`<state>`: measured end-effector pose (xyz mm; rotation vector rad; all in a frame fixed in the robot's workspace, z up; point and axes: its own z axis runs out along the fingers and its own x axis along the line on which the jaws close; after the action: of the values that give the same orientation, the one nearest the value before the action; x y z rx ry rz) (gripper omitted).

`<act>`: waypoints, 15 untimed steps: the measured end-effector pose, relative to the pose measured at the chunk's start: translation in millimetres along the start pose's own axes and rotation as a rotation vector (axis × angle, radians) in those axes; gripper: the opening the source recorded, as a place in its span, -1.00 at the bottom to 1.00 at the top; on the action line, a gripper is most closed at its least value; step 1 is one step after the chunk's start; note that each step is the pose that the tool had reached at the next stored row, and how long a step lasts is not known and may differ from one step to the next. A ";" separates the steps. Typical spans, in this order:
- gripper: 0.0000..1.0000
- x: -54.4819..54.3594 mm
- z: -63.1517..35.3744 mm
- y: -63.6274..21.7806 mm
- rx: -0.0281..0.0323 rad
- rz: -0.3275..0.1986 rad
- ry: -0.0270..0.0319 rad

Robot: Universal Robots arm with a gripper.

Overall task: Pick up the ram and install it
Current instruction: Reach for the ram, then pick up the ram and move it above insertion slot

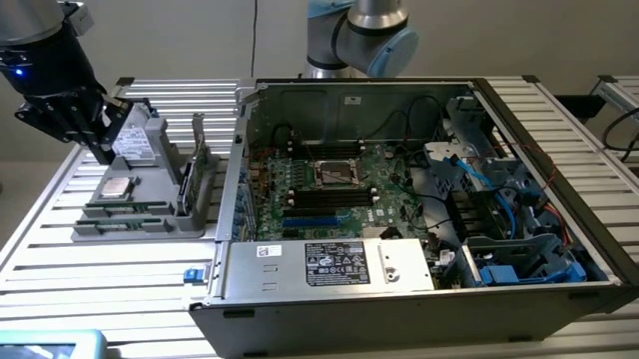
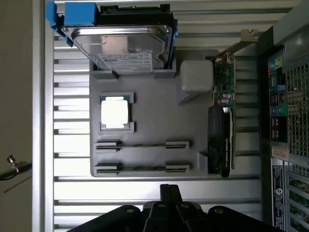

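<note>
Early stage: nothing picked, nothing installed. ram (image 2: 142, 144) (two sticks) sits on edge in tray (image 2: 149, 121) slots, 9 o'clock of open case (image 1: 399, 314) in exterior view. gripper (image 2: 169, 189) hovers above tray, fingers pressed together, empty.

Black gripper (image 1: 103, 155) at the exterior view's left. Tray (image 2: 154, 121) plain grey. Ram (image 2: 142, 144) dull green, chip (image 2: 115, 112) bright silver. Drive (image 2: 128, 43) silver in a blue frame, card (image 2: 219, 140) black. Motherboard (image 1: 330, 187) green, cables (image 1: 477, 168) blue, table (image 1: 100, 269) silver, ribbed in stripes.
</note>
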<state>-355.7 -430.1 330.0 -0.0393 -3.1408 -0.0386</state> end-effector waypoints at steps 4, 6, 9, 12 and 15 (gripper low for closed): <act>-0.79 1.2 3.3 0.7 0.0116 -0.016 0.0002; -0.79 1.5 5.2 0.7 0.0143 -0.028 0.0002; -0.79 2.7 6.7 0.8 0.0155 -0.051 0.0009; -0.79 4.2 7.6 0.7 0.0153 -0.065 0.0008; -0.79 6.6 7.9 0.7 0.0154 -0.080 0.0012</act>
<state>-362.3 -429.1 322.2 0.0870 -3.1396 -0.0145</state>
